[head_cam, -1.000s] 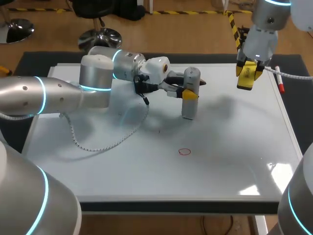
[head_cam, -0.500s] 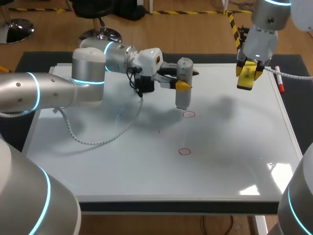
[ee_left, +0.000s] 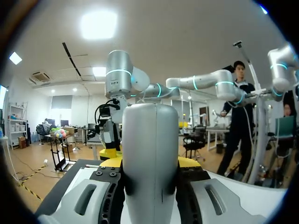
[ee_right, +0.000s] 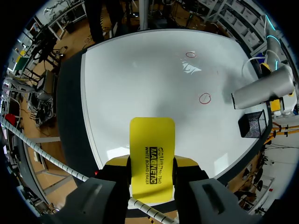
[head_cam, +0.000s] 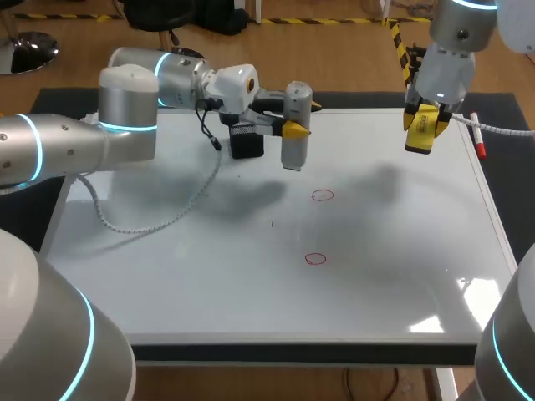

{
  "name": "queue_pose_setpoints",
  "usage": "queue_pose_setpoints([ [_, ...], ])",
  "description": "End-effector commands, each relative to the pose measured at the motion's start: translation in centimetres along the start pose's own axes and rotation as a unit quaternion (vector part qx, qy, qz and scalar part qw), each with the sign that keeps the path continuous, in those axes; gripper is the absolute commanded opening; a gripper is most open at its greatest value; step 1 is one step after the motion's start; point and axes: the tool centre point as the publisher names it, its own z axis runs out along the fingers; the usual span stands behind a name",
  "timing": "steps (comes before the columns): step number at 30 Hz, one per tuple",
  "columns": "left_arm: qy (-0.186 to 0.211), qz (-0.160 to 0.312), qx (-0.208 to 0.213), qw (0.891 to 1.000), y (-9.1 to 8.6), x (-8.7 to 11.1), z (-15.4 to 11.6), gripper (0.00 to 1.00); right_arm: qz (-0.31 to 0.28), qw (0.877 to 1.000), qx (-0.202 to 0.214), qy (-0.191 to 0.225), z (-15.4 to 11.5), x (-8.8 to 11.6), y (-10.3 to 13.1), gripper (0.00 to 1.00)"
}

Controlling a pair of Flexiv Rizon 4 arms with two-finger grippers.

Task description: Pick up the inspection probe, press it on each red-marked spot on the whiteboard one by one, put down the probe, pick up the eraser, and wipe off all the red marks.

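Left wrist view: probe (ee_left: pixel 150 158), base cut off, tight in L jaws; eraser (ee_right: pixel 152 154) in R jaws.

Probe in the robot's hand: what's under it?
Only bare whiteboard; the probe hangs above it, held by the left gripper. Both red circles lie nearer, uncovered. The patch right behind the probe is hidden.

A: What does the left wrist view hide?
B: The grey cylindrical probe (ee_left: pixel 150 158) blocks part of the room ahead; only slivers of the yellow fingertips (ee_left: pixel 189 162) of the left gripper (ee_left: pixel 150 162) show beside it.
A: And the head view's upper right?
B: The flat yellow eraser (head_cam: pixel 420 130) covers a bit of the whiteboard behind it.
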Motion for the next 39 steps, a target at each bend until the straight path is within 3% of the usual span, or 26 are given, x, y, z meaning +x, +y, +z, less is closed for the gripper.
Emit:
queue_pose_setpoints([
  [1, -0.024, 0.002, -0.025, 0.999, -1.2, 1.1, -1.8, 0.0, -0.001, 1.0, 0.001, 0.001, -0.1, 0.1, 0.0, 0.0],
  [20, -0.114, 0.008, -0.073, 0.991, -3.4, 1.9, -10.1, 0.0, -0.001, 1.0, 0.001, 0.001, -0.1, 0.1, 0.0, 0.0],
  [39, -0.215, -0.004, -0.048, 0.975, -2.6, 4.6, -15.1, 0.0, -0.001, 1.0, 0.001, 0.001, -0.1, 0.1, 0.0, 0.0],
])
